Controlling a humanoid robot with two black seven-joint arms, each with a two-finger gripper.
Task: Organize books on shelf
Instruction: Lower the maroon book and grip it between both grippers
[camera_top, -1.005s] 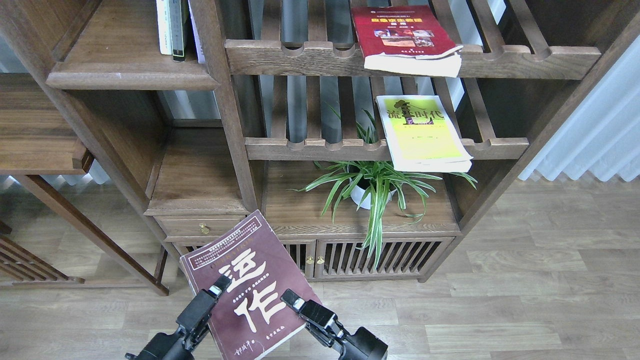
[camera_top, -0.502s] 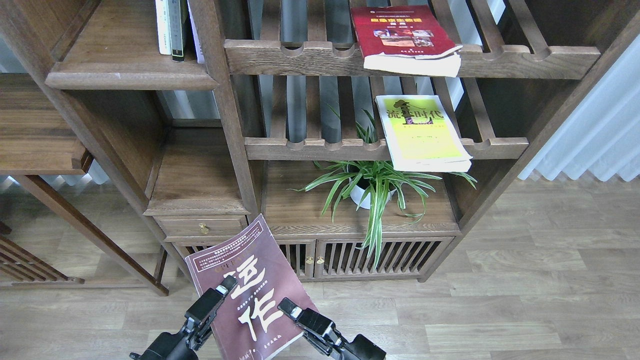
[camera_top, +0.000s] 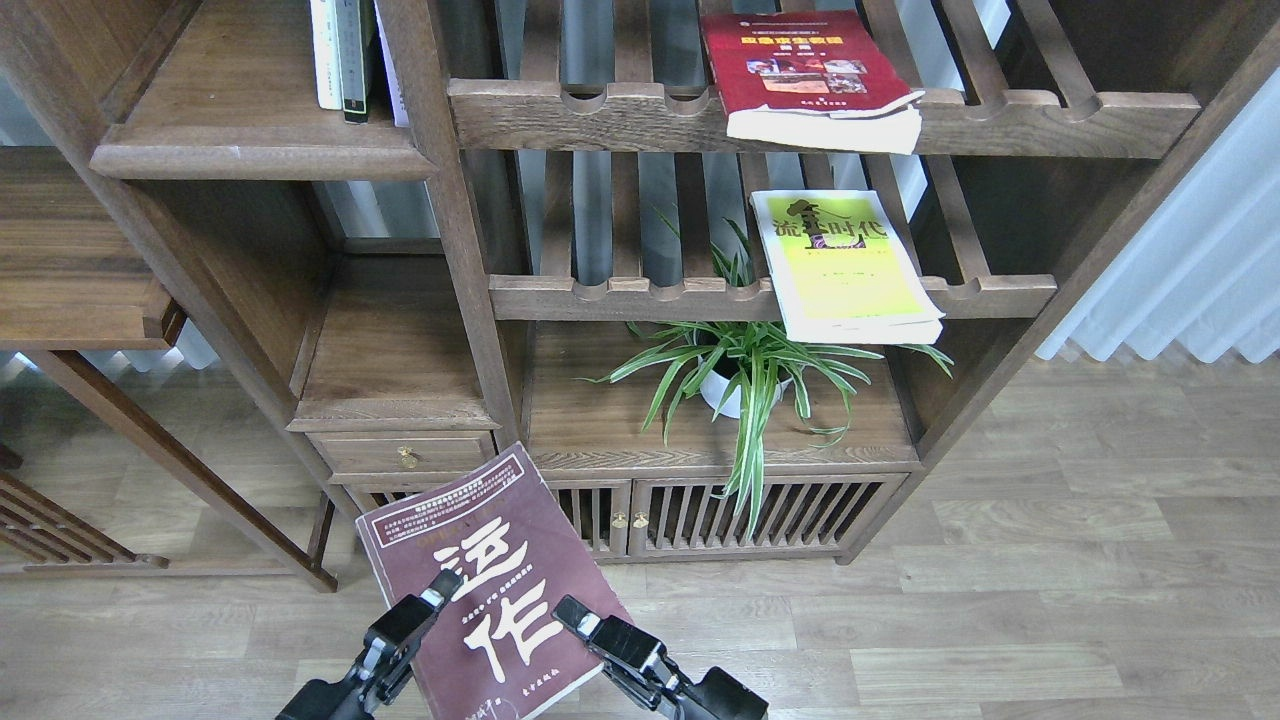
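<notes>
Below the frame edge, maroon book (camera_top: 495, 590) is cut off.

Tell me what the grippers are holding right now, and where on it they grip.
The maroon book, held between both grippers: the left gripper on its left edge, the right gripper at its lower right edge.
</notes>
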